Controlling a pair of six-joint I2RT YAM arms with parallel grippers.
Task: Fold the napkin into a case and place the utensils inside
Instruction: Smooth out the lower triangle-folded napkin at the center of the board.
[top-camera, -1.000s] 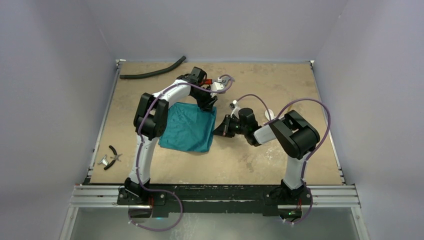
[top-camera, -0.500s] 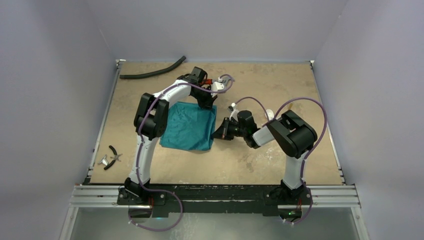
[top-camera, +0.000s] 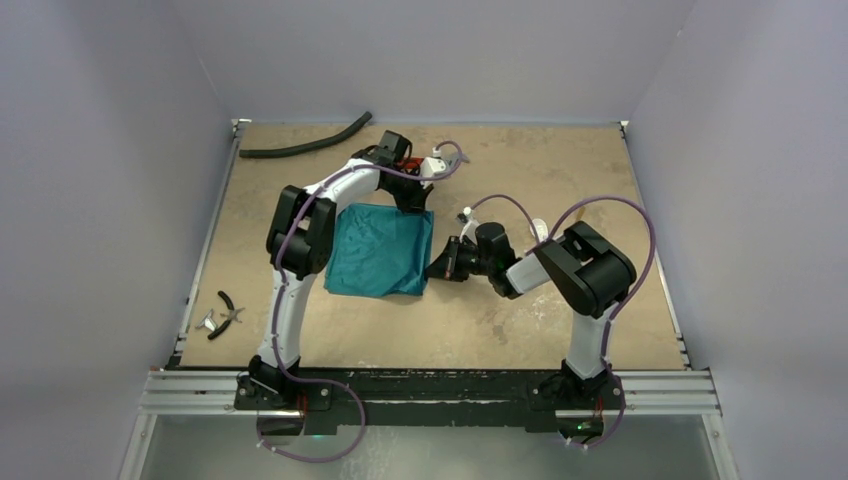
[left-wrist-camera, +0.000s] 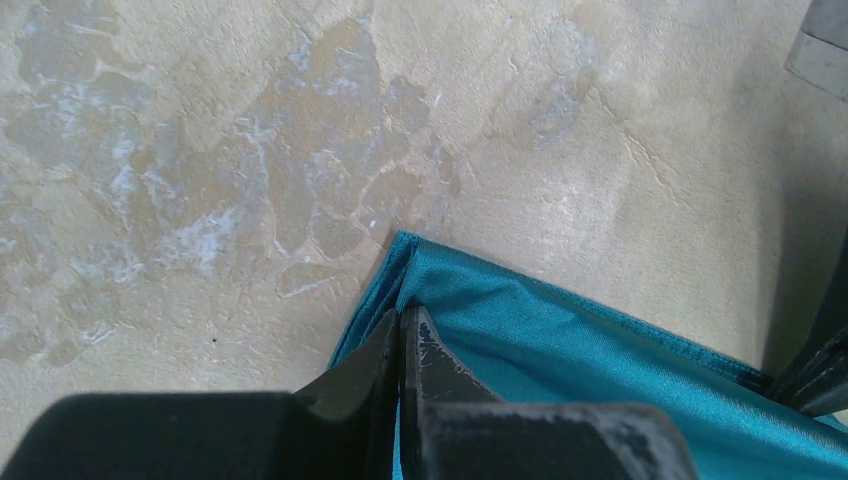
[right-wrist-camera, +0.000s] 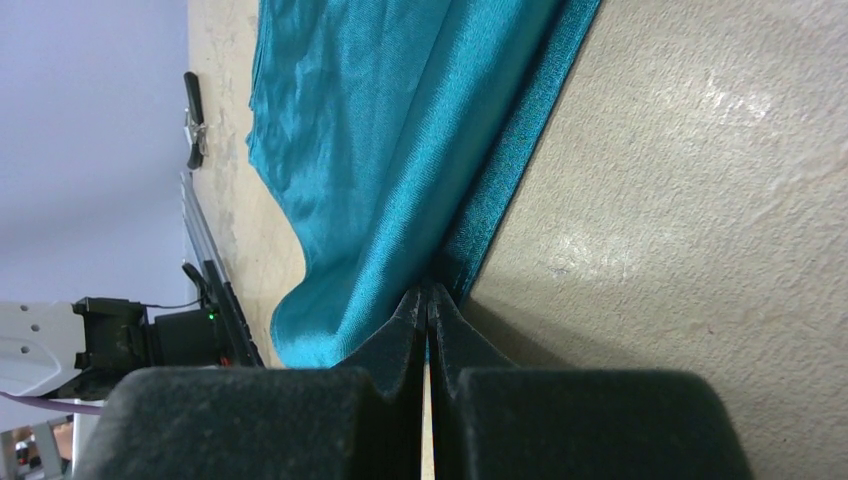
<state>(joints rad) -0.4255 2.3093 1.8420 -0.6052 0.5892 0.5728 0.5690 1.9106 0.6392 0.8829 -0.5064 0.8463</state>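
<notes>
Start with the table (top-camera: 500, 320). The teal napkin (top-camera: 378, 255) lies flat on it, a little toward 9 o'clock from the middle. It's a wrinkled, roughly square sheet and no case yet.

Here's the change. A second ago your left gripper (top-camera: 412, 201) stood part-open over the napkin's 1 o'clock corner, and now it has snapped shut on that corner. The left wrist view confirms it: the jaws are pressed together with the very tip of the cloth pinched between them.

Your right gripper (top-camera: 438, 266) hasn't changed its hold. It is clamped on the napkin's 3 o'clock edge, low against the table, and in its own wrist view the fabric rises straight out of the closed tips.

The cloth has already answered. Its near edge has crept a touch toward 12 o'clock compared with a second ago.

So you've now got two anchor points along the same side. I'd read that as the set-up for a fold, likely carrying that side across toward 9 o'clock. Lift both together, or the shiny fabric may drag rather than fold.

Now the smaller things. A white shape at 3 o'clock of the right wrist looks like the spoon (top-camera: 540, 229), half hidden by cable. The wooden utensil I can't find. The pliers (top-camera: 229, 307) sit well clear of the napkin, at its 8 o'clock.
</notes>
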